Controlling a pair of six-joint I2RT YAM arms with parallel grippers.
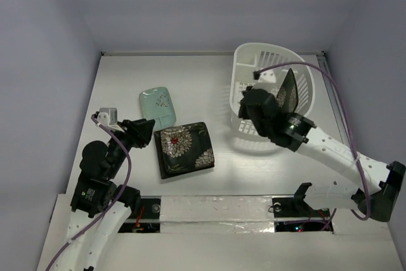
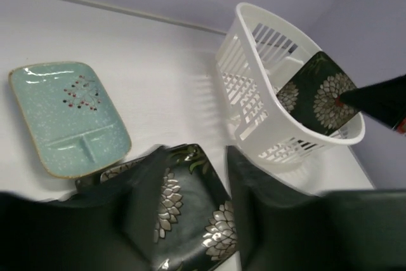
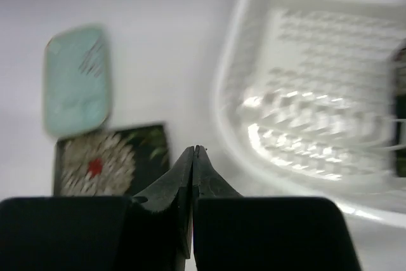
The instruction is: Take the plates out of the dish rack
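Observation:
The white dish rack [image 1: 244, 68] stands at the back right, with one black flower plate [image 1: 288, 90] leaning upright inside it. On the table lie a mint-green plate [image 1: 157, 106] and another black flower plate [image 1: 185, 149]. My left gripper [image 1: 144, 132] hovers at that plate's left edge. In the left wrist view its jaws [image 2: 196, 157] stand open, with the flower plate [image 2: 190, 214] showing in the gap below them. My right gripper [image 1: 246, 109] hangs over the rack's near-left wall. It [image 3: 193, 149] is shut with nothing in it.
A purple cable [image 1: 330, 87] loops over the rack from the right arm. Grey walls close in the table on the left, back and right. The rack's slotted wall [image 2: 244, 87] rises well to the right of the left gripper.

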